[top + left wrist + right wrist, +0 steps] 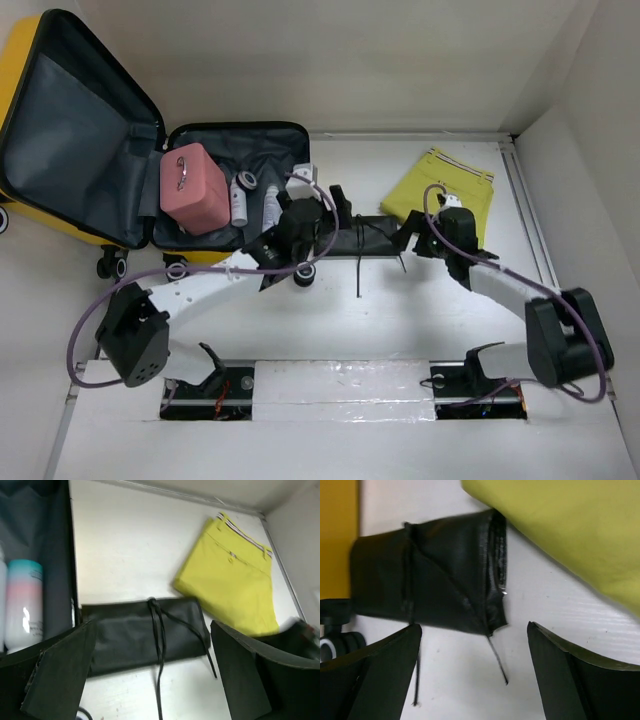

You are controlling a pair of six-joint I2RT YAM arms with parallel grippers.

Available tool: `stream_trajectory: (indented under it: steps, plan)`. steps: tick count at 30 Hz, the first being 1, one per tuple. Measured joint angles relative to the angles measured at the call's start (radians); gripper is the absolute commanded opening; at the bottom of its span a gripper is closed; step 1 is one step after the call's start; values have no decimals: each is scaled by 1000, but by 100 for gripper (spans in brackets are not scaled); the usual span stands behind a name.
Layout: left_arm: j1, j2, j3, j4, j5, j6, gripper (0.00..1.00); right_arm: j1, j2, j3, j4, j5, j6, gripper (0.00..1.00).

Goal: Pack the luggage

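Presently left gripper (pixel 151 626), right gripper (pixel 474 626) released, flanking black roll (pixel 372 238) beside open luggage (pixel 80 130).

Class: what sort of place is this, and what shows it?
Probably a robot test cell: plain white walls box in a white table, left arm and right arm are bolted at its near edge, and the open luggage looks staged.

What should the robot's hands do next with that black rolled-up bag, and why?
Probably lower the right gripper onto the black roll and close on its right end. That gripper is open right by it, and it lies on the table, outside the open suitcase.
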Motion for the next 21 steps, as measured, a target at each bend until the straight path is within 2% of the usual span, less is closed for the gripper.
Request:
stream_trajectory:
  steps: [5, 8, 11, 12, 13, 15, 16, 21]
  plan:
    - [-18, -93, -145, 55, 60, 0, 91, -35, 203, 25, 64, -96, 37, 90]
    - [-16, -142, -195, 61, 84, 3, 91, -35, 274, 43, 132, -142, 74, 79]
    - [-16, -180, -209, 65, 101, 11, 91, -35, 350, 58, 241, -188, 124, 62]
    - [-16, -192, -209, 69, 104, 16, 91, -35, 377, 59, 272, -203, 141, 51]
    - [-16, -207, -215, 74, 104, 20, 91, -36, 400, 60, 300, -216, 156, 30]
    - [-16, -245, -234, 83, 103, 28, 91, -41, 443, 58, 354, -225, 192, 7]
    - [-16, -264, -242, 85, 101, 33, 91, -46, 455, 51, 380, -232, 214, 0]
    - [-16, -374, -301, 101, 78, 53, 91, -40, 409, -9, 439, -221, 271, 0]
